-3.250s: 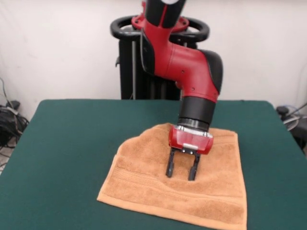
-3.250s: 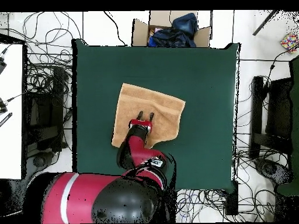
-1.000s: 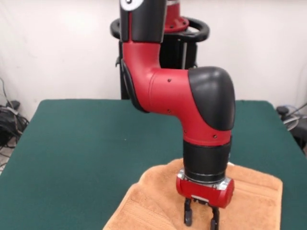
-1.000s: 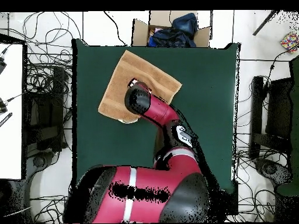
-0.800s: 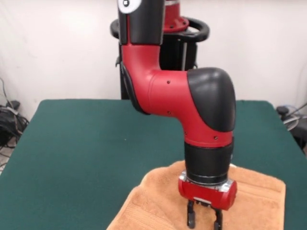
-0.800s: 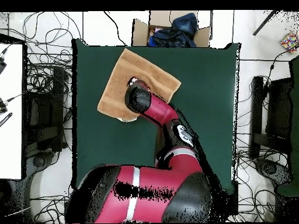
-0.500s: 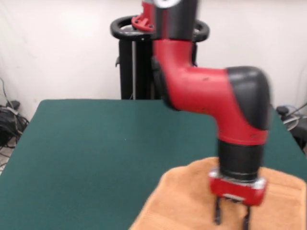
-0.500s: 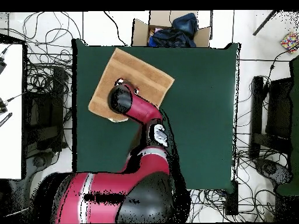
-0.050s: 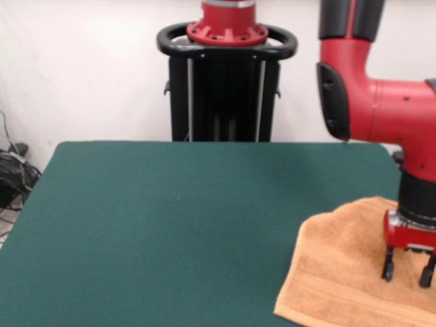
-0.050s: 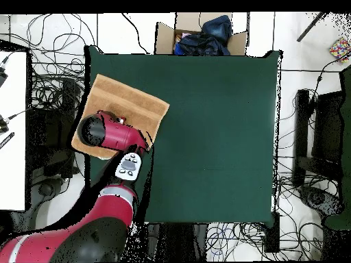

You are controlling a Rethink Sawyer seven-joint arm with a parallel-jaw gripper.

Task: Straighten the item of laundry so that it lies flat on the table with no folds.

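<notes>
Front view: I see the end effector (image 9: 409,267) standing with its two fingers pointed straight down and spread apart, nothing pinched between them, tips resting on or just above the towel (image 9: 340,272). The towel lies at the right of the tabletop (image 9: 170,218), running out of the picture at the right and bottom, so I cannot see its far edges here; its upper left corner (image 9: 325,219) shows a rounded hump that I judge to be a remaining fold or ruck. The risk I read from this view is that a further sideways drag, with the fingers pressing and not gripping, bunches the cloth instead of spreading it. Overhead view: the towel (image 10: 130,106) sits at one corner of the tabletop (image 10: 219,123), turned at an angle, and its outer part appears to pass beyond the tabletop's edge, above the cables (image 10: 55,96) on the floor. The arm (image 10: 103,133) covers the middle of the cloth and hides the end effector, so this view tells me nothing of the fingers. It does give what the front view cannot: how close the cloth is to going over the side. I judge that any more travel toward that edge could let the overhanging part pull the towel off. The front view, in turn, supplies the finger state and the hump at the corner.
</notes>
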